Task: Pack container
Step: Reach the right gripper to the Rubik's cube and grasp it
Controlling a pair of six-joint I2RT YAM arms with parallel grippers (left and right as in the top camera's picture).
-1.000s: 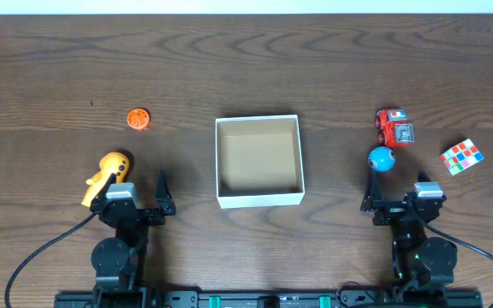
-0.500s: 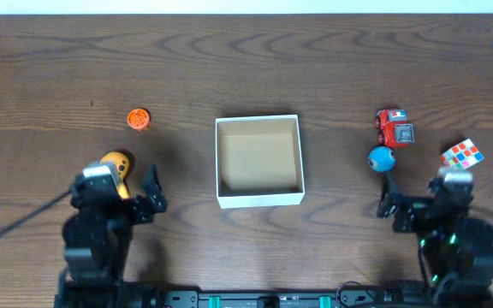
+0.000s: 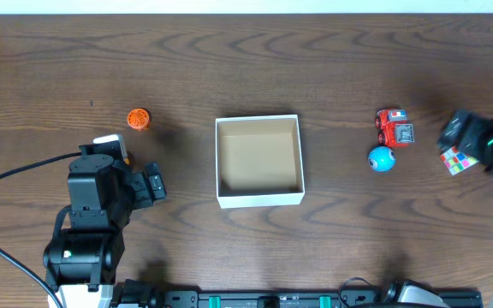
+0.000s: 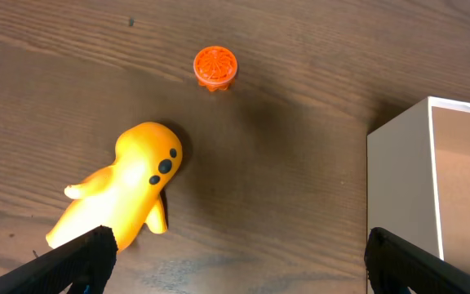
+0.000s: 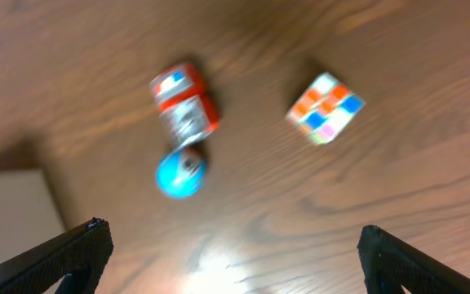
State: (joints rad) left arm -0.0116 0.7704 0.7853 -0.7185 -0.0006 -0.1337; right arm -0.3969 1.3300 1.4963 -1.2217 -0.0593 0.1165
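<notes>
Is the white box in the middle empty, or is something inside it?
Empty. The overhead view shows the container with its whole brown floor bare and nothing inside its white walls.

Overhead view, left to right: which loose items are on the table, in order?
Small orange ribbed round toy → white-walled square container with brown cardboard floor → red toy car → multicoloured puzzle cube. Skipped: blue ball, which overlaps the car.

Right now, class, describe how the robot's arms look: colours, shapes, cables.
Both arms are black and blocky. The left arm carries a pale block on top and trails a black cable leftward. The right arm, blurred, shows a green light.
</notes>
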